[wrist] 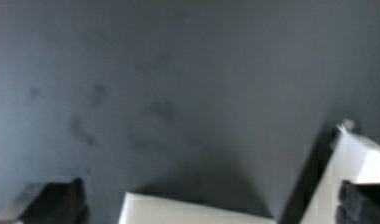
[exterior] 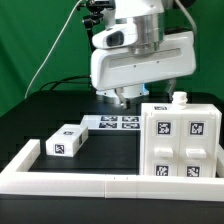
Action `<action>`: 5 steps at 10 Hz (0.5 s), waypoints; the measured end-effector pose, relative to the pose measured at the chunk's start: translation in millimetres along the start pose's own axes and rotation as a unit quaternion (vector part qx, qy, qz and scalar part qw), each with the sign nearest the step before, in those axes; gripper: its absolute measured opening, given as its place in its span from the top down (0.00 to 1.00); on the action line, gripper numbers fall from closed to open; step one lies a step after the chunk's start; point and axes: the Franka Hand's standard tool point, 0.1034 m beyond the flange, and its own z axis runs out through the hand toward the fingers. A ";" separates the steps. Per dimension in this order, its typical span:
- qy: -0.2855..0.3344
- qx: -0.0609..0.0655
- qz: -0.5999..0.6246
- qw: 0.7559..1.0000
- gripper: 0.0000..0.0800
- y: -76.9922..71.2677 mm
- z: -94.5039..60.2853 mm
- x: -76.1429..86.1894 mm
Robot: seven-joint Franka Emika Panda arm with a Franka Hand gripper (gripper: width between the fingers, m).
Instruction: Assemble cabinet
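Note:
The cabinet body (exterior: 181, 141) is a matte white box with several square tags on its face. It stands at the exterior view's right, with a small white knob (exterior: 181, 97) on its top. A loose white block (exterior: 65, 142) with tags lies on the table at the exterior view's left. My gripper (exterior: 125, 98) hangs above the table behind the cabinet's left side, touching nothing. In the wrist view my gripper (wrist: 210, 206) is open, its dark fingertips (wrist: 52, 204) wide apart. A white piece (wrist: 359, 152) and a white surface (wrist: 183, 209) lie below it; I cannot tell which parts they are.
The marker board (exterior: 114, 122) lies flat on the dark table to the left of the gripper in the exterior view. A long low white border frame (exterior: 90, 186) runs along the front and up the exterior view's left side. A green backdrop stands behind.

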 end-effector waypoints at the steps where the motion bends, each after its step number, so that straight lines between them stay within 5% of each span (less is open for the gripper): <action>1: 0.000 -0.003 -0.009 1.000 0.02 10.8 3.7 -10.1; 2: -0.004 -0.003 -0.001 1.000 0.02 19.8 6.2 -17.6; 5: -0.003 -0.001 0.047 0.999 0.00 15.1 6.1 -15.2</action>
